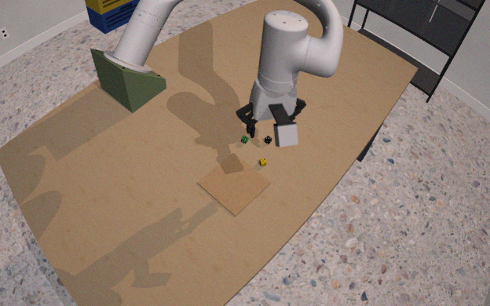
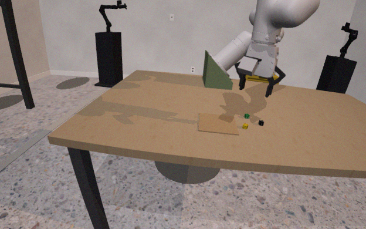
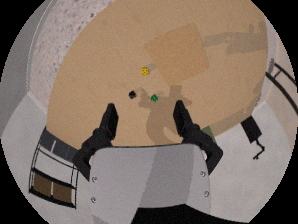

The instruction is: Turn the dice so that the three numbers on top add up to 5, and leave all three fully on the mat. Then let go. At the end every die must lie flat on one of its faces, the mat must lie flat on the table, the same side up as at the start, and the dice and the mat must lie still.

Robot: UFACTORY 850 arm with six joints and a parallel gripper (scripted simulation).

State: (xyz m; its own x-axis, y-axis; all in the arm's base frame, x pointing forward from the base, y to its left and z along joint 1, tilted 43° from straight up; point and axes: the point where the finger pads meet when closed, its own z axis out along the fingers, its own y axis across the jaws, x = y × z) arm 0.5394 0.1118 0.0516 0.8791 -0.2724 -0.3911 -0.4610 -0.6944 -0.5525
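A thin tan mat (image 1: 233,187) lies flat on the wooden table; it also shows in the exterior view (image 2: 217,124) and the wrist view (image 3: 176,52). Three small dice lie on the bare table beside the mat, none on it: a green die (image 1: 244,139) (image 2: 247,115) (image 3: 153,98), a black die (image 1: 268,139) (image 2: 261,123) (image 3: 132,94) and a yellow die (image 1: 262,162) (image 2: 245,125) (image 3: 145,70), which is closest to the mat's edge. My gripper (image 2: 254,89) (image 3: 145,108) hangs well above the green and black dice, open and empty. The dice tops are too small to read.
The arm's green base block (image 1: 128,80) stands at the table's back left. A dark shelf frame (image 1: 425,23) stands beyond the table's far right edge. A yellow and blue crate (image 1: 108,12) sits on the floor behind the base.
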